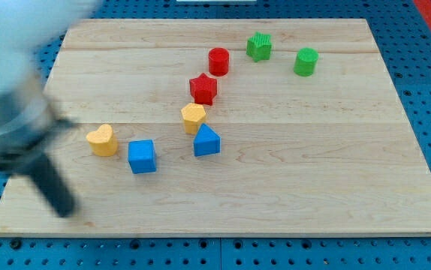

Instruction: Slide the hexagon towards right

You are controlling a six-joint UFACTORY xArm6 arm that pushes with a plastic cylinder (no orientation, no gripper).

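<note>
My tip [65,210] sat low at the view's left, near the wooden board's [313,172] bottom-left corner, its rod blurred. There were no jaws on this arm, only the rod, so nothing was clenched or grasped; the tip touched no block.

The yellow hexagon [193,117] lay near the board's middle, well apart from my tip, at about two o'clock from it. Just beside the hexagon at about five o'clock was the blue triangular block [206,140]; I could not tell whether they touched. At twelve o'clock from the hexagon, close above, stood the red star [203,88], and further up at about one o'clock the red cylinder [218,61].

The yellow heart-shaped block [102,139] lay at about eight o'clock from the hexagon, with the blue cube [142,156] just beside it at four o'clock. These two were the blocks nearest my tip, at about one and two o'clock from it.

Toward the view's top, the green star-like block [259,46] and the green cylinder [305,61] sat near each other, at about one and two o'clock from the hexagon.
</note>
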